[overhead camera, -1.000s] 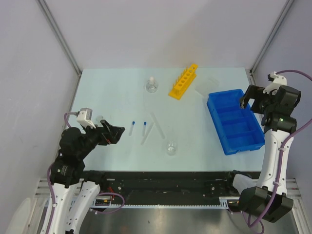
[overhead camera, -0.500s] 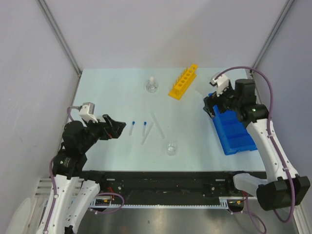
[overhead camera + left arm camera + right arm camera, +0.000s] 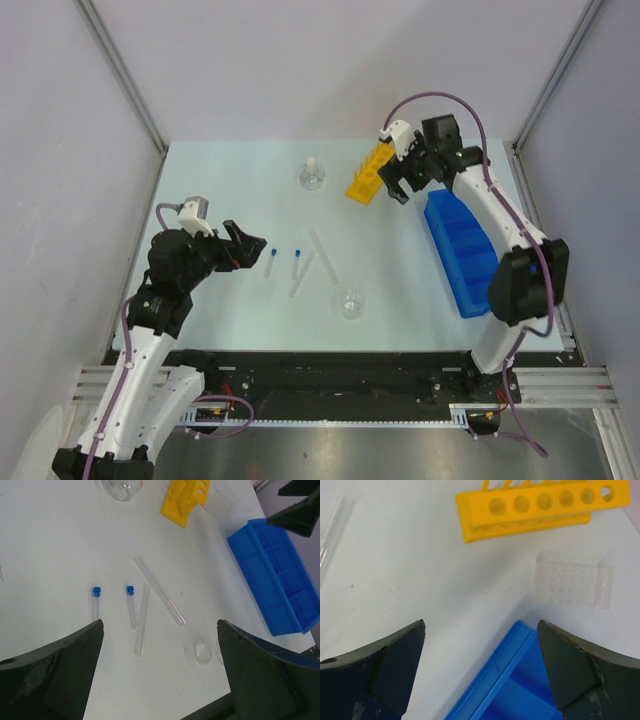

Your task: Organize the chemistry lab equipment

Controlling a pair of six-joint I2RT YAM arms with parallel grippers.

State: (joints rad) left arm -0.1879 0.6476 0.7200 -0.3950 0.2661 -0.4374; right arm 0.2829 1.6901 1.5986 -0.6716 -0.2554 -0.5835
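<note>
- Right gripper (image 3: 393, 186), jaws spread wide and holding nothing, hangs over the far right part of the table (image 3: 220, 180), between the yellow holed tube rack (image 3: 376, 168) and the blue compartmented bin (image 3: 470, 250).
- From its wrist camera, the rack (image 3: 545, 505) lies across the top, the bin's corner (image 3: 515, 690) sits low between the fingers, and the clear tray (image 3: 572, 580) rests between the two, apart from both; from above the tray is too faint to place.
- Left gripper (image 3: 252, 250), also parted and empty, hovers at the near left.
- Two thin blue-capped tubes (image 3: 96, 602) lie side by side just ahead of its fingers.
- Two longer uncapped tubes (image 3: 160, 590) lie just right of those; they may touch, though I cannot tell.
- Small clear beaker (image 3: 351, 303) stands nearer the front edge, right of the tubes.
- Small clear flask with white stopper (image 3: 312, 177) stands at the far side, left of the rack and well apart from both grippers.
</note>
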